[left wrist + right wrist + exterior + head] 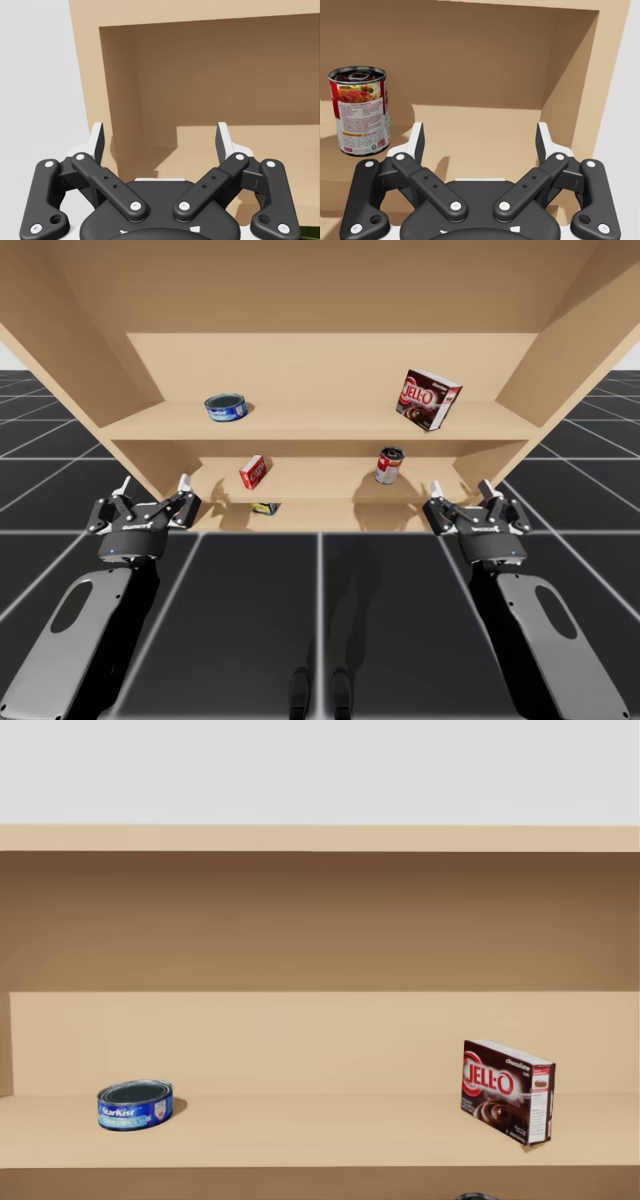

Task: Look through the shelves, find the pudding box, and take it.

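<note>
1. Nearest, at left: left end effector [155,486], fingers spread wide, empty, low before the shelves [320,502].
2. At right: right end effector [461,489], likewise wide and empty, red can [360,111] ahead and to its left.
3. Upper shelf [320,422], right part: pudding box [429,398], upright, broad face frontward, above and ahead of the right end effector. Nearer that arm, well apart from the left.
</note>
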Action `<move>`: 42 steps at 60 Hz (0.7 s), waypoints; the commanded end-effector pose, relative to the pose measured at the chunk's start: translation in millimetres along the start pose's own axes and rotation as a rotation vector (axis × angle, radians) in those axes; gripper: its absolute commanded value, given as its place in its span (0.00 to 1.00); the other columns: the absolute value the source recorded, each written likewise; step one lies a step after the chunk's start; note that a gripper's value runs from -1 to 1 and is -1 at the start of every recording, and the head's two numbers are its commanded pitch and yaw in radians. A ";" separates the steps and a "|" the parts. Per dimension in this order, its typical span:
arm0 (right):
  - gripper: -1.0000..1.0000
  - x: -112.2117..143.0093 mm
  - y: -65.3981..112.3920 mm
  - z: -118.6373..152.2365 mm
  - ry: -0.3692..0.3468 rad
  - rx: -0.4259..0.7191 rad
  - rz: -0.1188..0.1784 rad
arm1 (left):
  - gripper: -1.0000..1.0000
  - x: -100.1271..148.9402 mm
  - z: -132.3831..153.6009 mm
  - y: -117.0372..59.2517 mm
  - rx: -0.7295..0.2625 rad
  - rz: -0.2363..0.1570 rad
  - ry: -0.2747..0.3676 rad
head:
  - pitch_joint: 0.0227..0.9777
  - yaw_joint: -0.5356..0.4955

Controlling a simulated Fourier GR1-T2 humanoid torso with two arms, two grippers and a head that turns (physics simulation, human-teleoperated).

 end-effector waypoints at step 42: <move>0.00 7.6 -2.1 1.9 0.045 0.078 -0.133 | 0.00 0.5 -0.3 1.9 0.002 -0.001 0.003 | 0.25 0.22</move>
